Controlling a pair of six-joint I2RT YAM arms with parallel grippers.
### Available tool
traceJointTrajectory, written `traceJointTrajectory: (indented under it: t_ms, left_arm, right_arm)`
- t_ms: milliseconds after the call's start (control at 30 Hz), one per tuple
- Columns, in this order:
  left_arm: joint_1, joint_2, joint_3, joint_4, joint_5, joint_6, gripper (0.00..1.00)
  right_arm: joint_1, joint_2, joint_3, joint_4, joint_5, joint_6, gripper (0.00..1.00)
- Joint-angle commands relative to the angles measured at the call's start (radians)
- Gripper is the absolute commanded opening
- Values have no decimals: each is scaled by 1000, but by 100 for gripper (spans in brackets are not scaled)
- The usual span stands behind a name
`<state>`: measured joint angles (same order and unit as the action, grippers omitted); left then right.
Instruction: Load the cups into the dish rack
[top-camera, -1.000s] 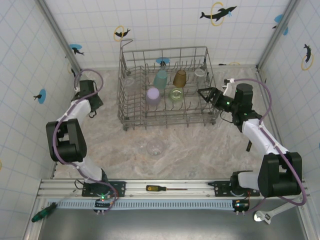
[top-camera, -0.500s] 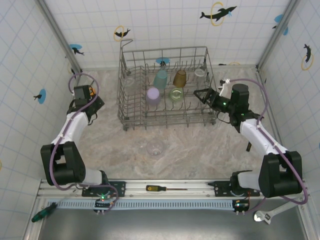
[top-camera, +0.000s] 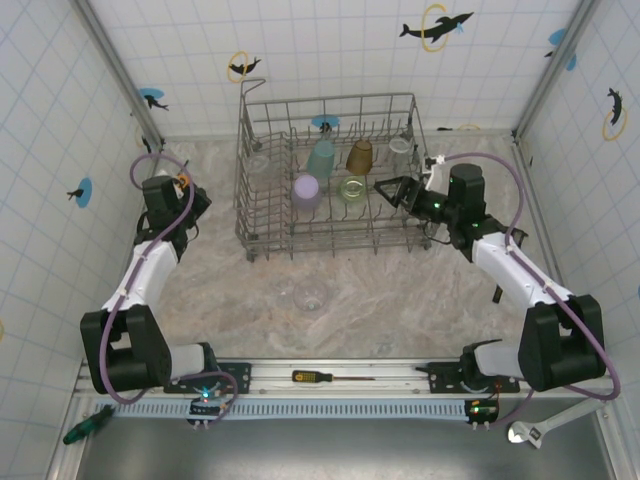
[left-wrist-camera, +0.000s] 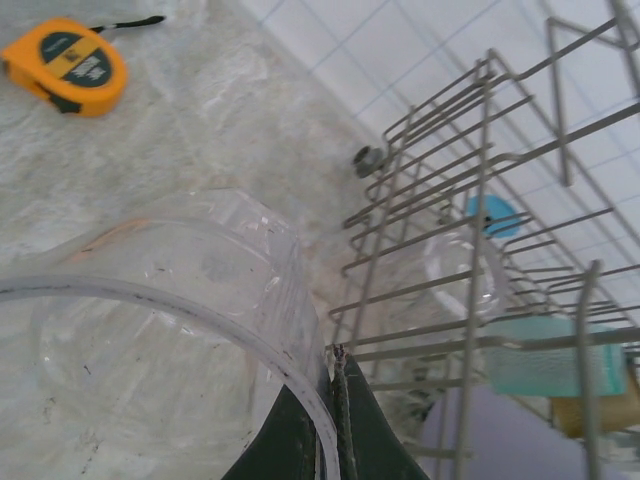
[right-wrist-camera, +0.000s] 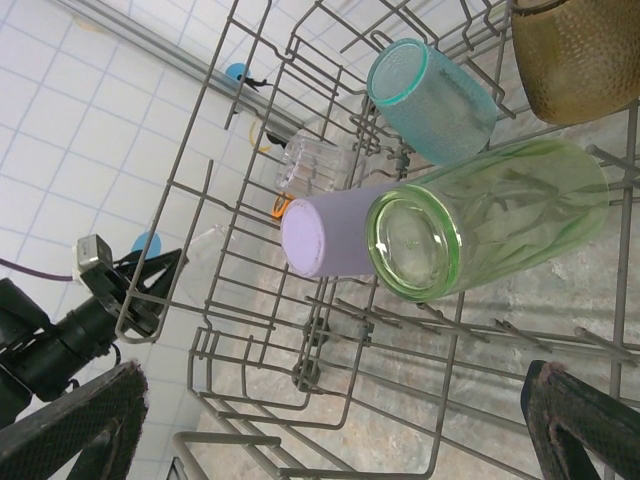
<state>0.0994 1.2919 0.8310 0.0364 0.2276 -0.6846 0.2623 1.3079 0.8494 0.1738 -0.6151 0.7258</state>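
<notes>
Dish rack: grey wire basket with rows of upright tines, at the far middle of the tabletop.

Inside:
- lavender cup, bottom up, near the centre
- pale green cup, translucent, just to its right
- teal cup and amber cup, side by side in the row behind
- left clear cup by the left wall
- right clear cup near the far right corner

Loose clear cup: on the tabletop in front of the rack, apart from it.

Held clear cup: left of the rack, rim pinched by the left end effector.
</notes>
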Motion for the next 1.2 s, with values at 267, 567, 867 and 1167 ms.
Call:
traceJointTrajectory:
  t_ms: [267, 567, 867, 1167]
  left_arm:
    - [5, -44, 5, 242, 129, -90, 0]
    - [5, -63, -10, 404, 220, -129, 0]
    - [3, -87, -50, 615, 344, -188, 0]
    - [-30, -73, -33, 653, 392, -262, 0]
  right_arm:
    - [45, 30, 63, -28, 38, -28, 100]
    - [59, 36, 82, -89, 86, -83, 99]
    - [69, 60, 85, -64, 54, -74, 100]
    - [105, 108, 153, -77, 53, -83, 99]
